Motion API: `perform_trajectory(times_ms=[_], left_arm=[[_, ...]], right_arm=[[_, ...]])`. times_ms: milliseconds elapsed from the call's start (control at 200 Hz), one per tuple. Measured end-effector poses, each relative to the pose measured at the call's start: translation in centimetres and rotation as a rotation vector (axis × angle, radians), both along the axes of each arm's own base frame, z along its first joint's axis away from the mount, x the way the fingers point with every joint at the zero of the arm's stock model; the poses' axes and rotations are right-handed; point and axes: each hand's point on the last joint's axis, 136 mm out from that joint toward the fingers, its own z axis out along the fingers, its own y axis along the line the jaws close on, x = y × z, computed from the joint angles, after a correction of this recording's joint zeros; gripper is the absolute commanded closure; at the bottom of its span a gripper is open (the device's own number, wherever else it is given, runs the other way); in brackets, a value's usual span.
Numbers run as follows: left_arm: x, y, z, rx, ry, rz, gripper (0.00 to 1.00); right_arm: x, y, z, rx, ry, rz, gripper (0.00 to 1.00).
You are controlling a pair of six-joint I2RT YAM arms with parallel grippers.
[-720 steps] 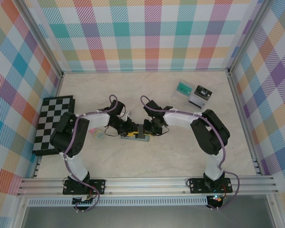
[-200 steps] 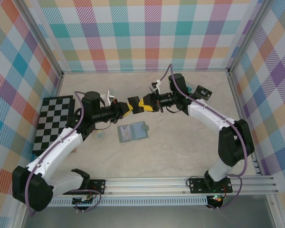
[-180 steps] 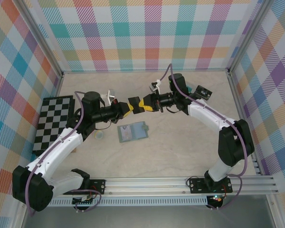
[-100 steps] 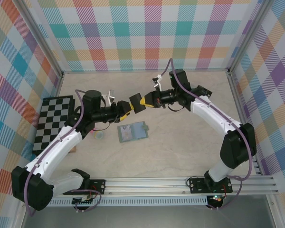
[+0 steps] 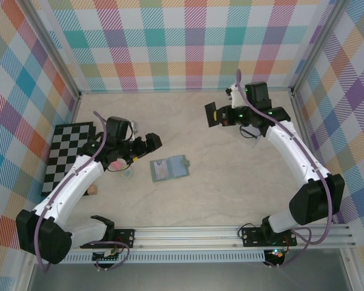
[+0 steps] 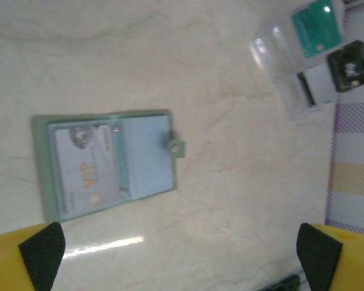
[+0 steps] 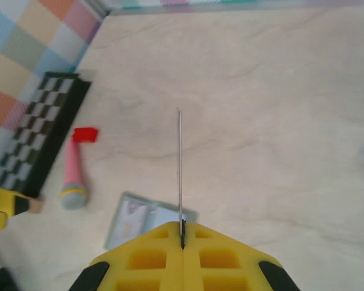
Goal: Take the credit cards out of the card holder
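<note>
The grey-teal card holder [image 5: 170, 168] lies open and flat on the table, its tab strap [image 6: 176, 146] at one edge. A pale grey card marked VIP [image 6: 88, 167] sits in one panel's pocket. My right gripper [image 5: 222, 115] hovers over the back right of the table, shut on a dark card [image 5: 211, 114]. In the right wrist view that card [image 7: 179, 170] shows edge-on, standing out of the closed gripper [image 7: 182, 228]. My left gripper [image 5: 147, 145] is open and holds nothing, left of the holder. Its fingertips [image 6: 42, 248] frame the bare table beside the holder [image 6: 109, 167].
The chequered board [image 5: 67, 154] lies at the left. A pink pen-like thing with a red tip [image 7: 73, 173] rests between it and the holder. A small tan item [image 5: 92, 191] lies nearer the front. A clear tray [image 6: 303, 66] holding a teal card [image 6: 315, 24] stands at the back right.
The two grippers met over the table with the dark card between them. The left one has let go, opened and drawn back left. The right one has carried the card away to the back right.
</note>
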Motion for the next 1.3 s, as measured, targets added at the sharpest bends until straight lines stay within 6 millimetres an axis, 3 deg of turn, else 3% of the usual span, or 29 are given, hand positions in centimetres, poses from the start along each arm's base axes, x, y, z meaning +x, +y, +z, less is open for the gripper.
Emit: perform_trajectory(times_ms=[165, 320, 720, 860, 1075, 1300], left_arm=[[0.0, 1.6, -2.7, 0.054, 0.062, 0.027, 0.00], [0.7, 2.6, -3.6, 0.023, 0.085, 0.049, 0.00], [1.9, 3.6, -5.5, -0.018, 0.136, 0.035, 0.00], [1.8, 3.3, -5.6, -0.020, 0.142, -0.006, 0.00], [1.8, 2.8, -5.6, -0.041, 0.156, -0.033, 0.00], [1.8, 2.6, -7.0, -0.049, 0.209, -0.045, 0.00]], right_arm=[[1.5, -4.9, 0.4, -0.125, -0.124, -0.031, 1.00], [2.5, -7.3, -0.6, -0.305, -0.202, -0.029, 1.00], [6.7, -15.6, -6.2, -0.597, -0.195, 0.033, 1.00], [7.3, -17.0, -7.3, -0.651, -0.201, 0.075, 1.00], [8.6, -17.3, -9.1, -0.700, -0.204, 0.171, 1.00], [9.9, -18.5, -10.3, -0.788, -0.197, 0.202, 1.00]])
